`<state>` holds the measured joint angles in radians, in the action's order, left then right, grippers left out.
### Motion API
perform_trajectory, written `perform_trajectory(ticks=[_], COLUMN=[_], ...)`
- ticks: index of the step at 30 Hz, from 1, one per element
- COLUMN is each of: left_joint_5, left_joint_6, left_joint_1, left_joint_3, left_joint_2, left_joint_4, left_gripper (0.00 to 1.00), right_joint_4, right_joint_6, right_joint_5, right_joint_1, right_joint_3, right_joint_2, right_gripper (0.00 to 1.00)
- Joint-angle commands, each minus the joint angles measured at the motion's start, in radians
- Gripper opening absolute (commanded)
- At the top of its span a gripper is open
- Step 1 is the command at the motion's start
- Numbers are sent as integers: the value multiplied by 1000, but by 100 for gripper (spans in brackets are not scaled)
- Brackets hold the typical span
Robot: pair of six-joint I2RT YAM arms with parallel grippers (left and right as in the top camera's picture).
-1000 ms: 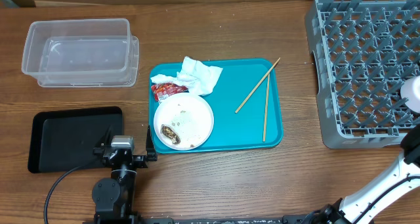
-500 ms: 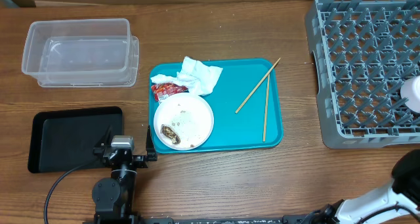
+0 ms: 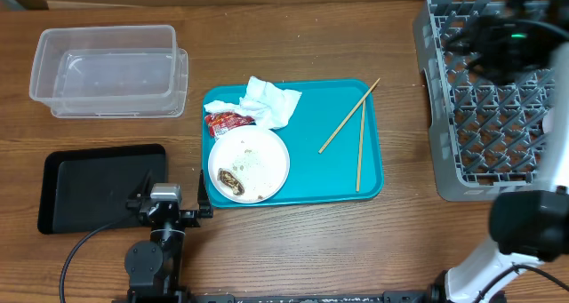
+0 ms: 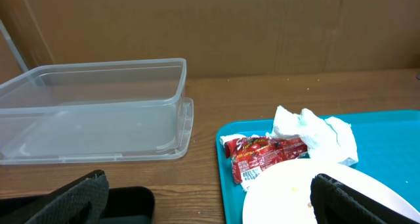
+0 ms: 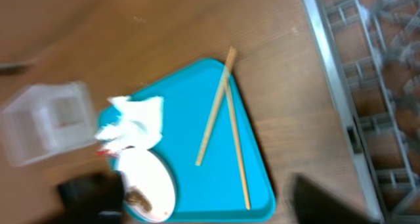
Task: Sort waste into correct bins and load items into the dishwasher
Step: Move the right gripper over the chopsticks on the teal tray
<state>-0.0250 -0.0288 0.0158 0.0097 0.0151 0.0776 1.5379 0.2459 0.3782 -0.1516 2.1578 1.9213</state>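
On the teal tray [image 3: 342, 174] lie a white plate [image 3: 258, 161] with rice grains and a brown scrap [image 3: 231, 180], a red wrapper [image 3: 227, 121], a crumpled napkin [image 3: 271, 101] and two chopsticks [image 3: 348, 116]. The clear tub [image 3: 107, 70] and black tray [image 3: 98, 186] stand to the left, the grey dish rack [image 3: 493, 116] to the right. My left gripper [image 4: 213, 204] is open, held well above the table between the black tray and the plate [image 4: 295, 191]. My right gripper [image 5: 210, 198] is open and empty, high up, looking down on the chopsticks [image 5: 213, 112]. Its arm [image 3: 511, 36] blurs over the rack.
A white dish [image 3: 560, 125] sits at the rack's right edge. A brown cardboard wall stands behind the table. Bare wood runs between the teal tray and the rack [image 5: 374, 86]. In the left wrist view the wrapper [image 4: 262, 152] and napkin [image 4: 315, 135] lie just ahead.
My right arm has swung from the table's lower right corner up over the back of the rack, and its jaws have opened. The left arm and all objects are unmoved.
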Motion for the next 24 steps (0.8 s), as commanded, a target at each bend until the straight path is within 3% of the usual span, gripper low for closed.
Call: perform_trajectory(ticks=[1, 8, 13, 14, 24], left_joint_5=[6, 6, 6, 6, 6], left_joint_6=[6, 6, 6, 6, 6], left_joint_1=[10, 10, 10, 10, 10], left_joint_3=[-5, -5, -5, -5, -5], left_joint_2=[-9, -9, -9, -9, -9], left_joint_4=[0, 0, 0, 0, 0], left_gripper=[100, 100, 100, 100, 100], right_joint_4=[2, -34, -72, -74, -50], right_joint_6=[237, 454, 471, 483, 579], right_joint_5=[-346, -411, -374, -361, -331], right_joint_1=[108, 286, 339, 345, 383], right_joint_3=[1, 1, 1, 1, 1], right_joint_2=[47, 167, 254, 269, 378], right_gripper=[100, 98, 69, 67, 65])
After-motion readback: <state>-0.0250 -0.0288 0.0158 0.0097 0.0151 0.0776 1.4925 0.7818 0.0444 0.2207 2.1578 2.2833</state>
